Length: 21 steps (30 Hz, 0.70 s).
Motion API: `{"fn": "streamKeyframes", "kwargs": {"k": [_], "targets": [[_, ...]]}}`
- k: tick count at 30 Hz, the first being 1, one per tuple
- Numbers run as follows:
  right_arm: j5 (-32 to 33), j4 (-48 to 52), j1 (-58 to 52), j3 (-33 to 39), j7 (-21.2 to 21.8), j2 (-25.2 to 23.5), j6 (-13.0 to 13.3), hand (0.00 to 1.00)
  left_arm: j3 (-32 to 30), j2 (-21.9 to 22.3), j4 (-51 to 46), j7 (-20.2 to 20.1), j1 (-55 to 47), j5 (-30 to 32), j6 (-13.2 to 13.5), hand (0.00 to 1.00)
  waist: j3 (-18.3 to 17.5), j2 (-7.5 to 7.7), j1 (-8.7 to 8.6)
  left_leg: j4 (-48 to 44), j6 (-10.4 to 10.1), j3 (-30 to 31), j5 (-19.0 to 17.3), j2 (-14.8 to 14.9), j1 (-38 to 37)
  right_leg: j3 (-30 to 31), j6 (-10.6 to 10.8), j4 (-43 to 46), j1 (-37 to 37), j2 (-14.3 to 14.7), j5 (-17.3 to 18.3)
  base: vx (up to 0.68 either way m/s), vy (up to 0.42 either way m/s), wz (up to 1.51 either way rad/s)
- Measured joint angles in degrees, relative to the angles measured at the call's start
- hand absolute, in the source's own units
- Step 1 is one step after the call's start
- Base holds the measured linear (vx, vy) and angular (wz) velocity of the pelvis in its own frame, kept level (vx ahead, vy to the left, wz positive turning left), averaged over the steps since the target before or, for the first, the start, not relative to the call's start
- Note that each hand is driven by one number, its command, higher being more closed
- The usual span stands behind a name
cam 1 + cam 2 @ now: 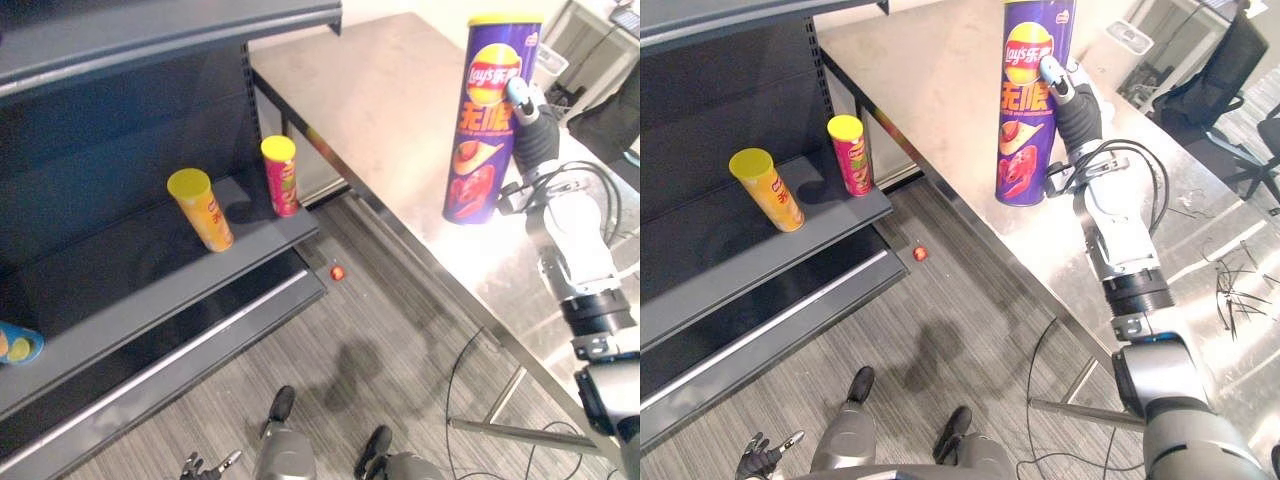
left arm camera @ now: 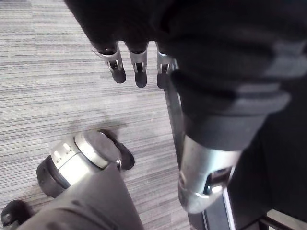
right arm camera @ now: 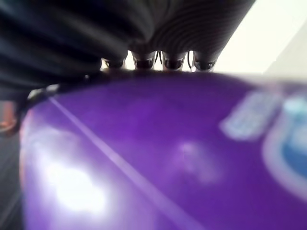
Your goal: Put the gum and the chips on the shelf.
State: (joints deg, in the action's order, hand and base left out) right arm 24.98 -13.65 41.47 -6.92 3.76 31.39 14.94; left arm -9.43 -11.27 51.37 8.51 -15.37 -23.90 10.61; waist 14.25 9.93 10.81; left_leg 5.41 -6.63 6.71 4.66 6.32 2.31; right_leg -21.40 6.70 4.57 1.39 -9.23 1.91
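— Grip comes first: the right hand [image 1: 1078, 110] is wrapped round the upper half of the chips can [image 1: 1028, 150], fingers clamped on its side. That tall can is near the edge of the counter [image 1: 390, 90] that faces the shelf [image 1: 150, 270]. I cannot tell whether its base rests on the counter or hangs just clear.

— So the worry is swing?

— I'd judge so. Held that high, the bottom could sway while crossing the gap and clip the counter edge or the shelf lip. It also looks tall for the space under the upper board, and a yellow can [image 1: 203, 210] and a red can [image 1: 281, 177] stand near the shelf's front corner. A clumsy entry could topple them.

— And the gum?

— I can't pick it out. A small red thing [image 1: 337, 272] lies on the floor [image 1: 400, 340] by the shelf foot. The left hand [image 2: 138, 72] hangs low, fingers loose, holding nothing.
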Motion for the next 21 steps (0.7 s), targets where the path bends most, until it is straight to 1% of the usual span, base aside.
{"fn": "streamKeyframes", "kwargs": {"k": [2,4,7,8,9,11,12,15,19,21], "targets": [[0.0,2.3,-1.3,1.0,-1.2,-1.8,0.1,1.0,-0.1,0.1,0.8,0.1,0.0,0.0,0.0,0.0,-0.6,-0.23,-1.08,0.0,0.0,-0.1,0.0,0.2,-0.5,0.0,0.1,-0.9,-0.8,0.4,-0.3,-0.02,-0.02,-0.05],[-0.2,4.7,-2.7,2.0,-2.3,-3.7,0.5,1.0,-0.1,0.4,1.4,0.3,0.0,0.1,0.0,0.0,-1.6,-0.5,-1.41,0.0,-0.2,-0.4,-0.2,0.5,-0.5,0.3,0.1,-1.5,-0.9,0.6,-0.5,-0.03,-0.019,-0.1],[-0.2,7.6,-3.7,2.1,-3.5,-5.8,0.8,1.0,-1.3,1.3,1.8,0.5,0.0,0.4,0.0,0.0,-2.8,-1.06,-1.47,0.0,-0.3,-1.5,-0.3,0.9,-0.6,1.3,0.0,-3.0,-0.9,1.1,-1.5,0.0,-0.013,-0.18],[-0.2,9.1,-4.5,2.1,-4.6,-7.1,1.0,1.0,-1.8,2.0,2.6,0.8,0.1,0.4,0.0,0.0,-3.5,-1.49,-1.64,0.0,-0.3,-1.5,-0.3,1.0,-0.7,1.3,-0.1,-3.9,-1.3,1.3,-2.0,0.02,-0.011,-0.09],[-0.4,10.1,-5.2,2.1,-5.3,-8.1,1.8,1.0,-1.8,2.5,2.9,1.3,0.1,0.4,0.0,0.0,-3.7,-1.85,-2.24,0.0,-0.3,-1.6,-0.3,1.0,-1.1,1.3,-0.1,-4.6,-2.1,1.3,-2.2,0.0,0.0,0.0],[-0.4,11.4,-5.8,2.0,-6.4,-9.2,2.1,1.0,-1.8,2.9,3.3,1.6,0.1,0.4,0.0,0.0,-4.2,-2.2,-2.54,0.0,-0.4,-1.7,-0.5,1.0,-1.4,1.3,-0.1,-4.7,-2.4,1.4,-2.2,0.01,-0.004,-0.02],[-0.4,13.4,-6.8,2.1,-7.5,-10.3,2.4,1.0,-1.8,3.1,3.5,2.0,0.1,0.4,-0.1,0.0,-5.0,-2.5,-2.75,0.0,-0.4,-1.9,-0.6,1.0,-1.5,1.4,-0.1,-5.3,-2.6,1.5,-2.4,0.02,-0.006,-0.07],[-1.5,16.3,-8.9,2.0,-8.4,-12.7,3.0,1.0,-2.2,3.6,3.5,2.4,0.2,0.4,-0.1,0.0,-6.7,-2.83,-2.85,0.0,-0.5,-3.2,-1.0,1.2,-1.7,2.1,-0.2,-6.8,-2.8,1.8,-3.3,0.03,-0.009,-0.19],[-2.4,17.7,-11.1,2.0,-8.2,-13.8,3.0,1.0,-2.2,4.5,3.6,2.4,0.6,0.4,-0.1,0.0,-7.1,-3.46,-3.18,0.0,-0.5,-4.3,-1.4,1.3,-3.3,2.7,-0.3,-7.7,-4.0,2.0,-3.7,0.01,-0.008,-0.12],[-2.4,18.5,-12.7,1.9,-7.9,-13.9,3.0,1.0,-2.2,4.8,3.7,2.4,0.5,0.4,-0.2,0.0,-7.6,-3.61,-3.68,0.0,-0.5,-4.4,-1.6,1.3,-3.5,2.9,-0.3,-7.9,-4.1,2.0,-3.7,-0.01,-0.004,-0.08]]}}
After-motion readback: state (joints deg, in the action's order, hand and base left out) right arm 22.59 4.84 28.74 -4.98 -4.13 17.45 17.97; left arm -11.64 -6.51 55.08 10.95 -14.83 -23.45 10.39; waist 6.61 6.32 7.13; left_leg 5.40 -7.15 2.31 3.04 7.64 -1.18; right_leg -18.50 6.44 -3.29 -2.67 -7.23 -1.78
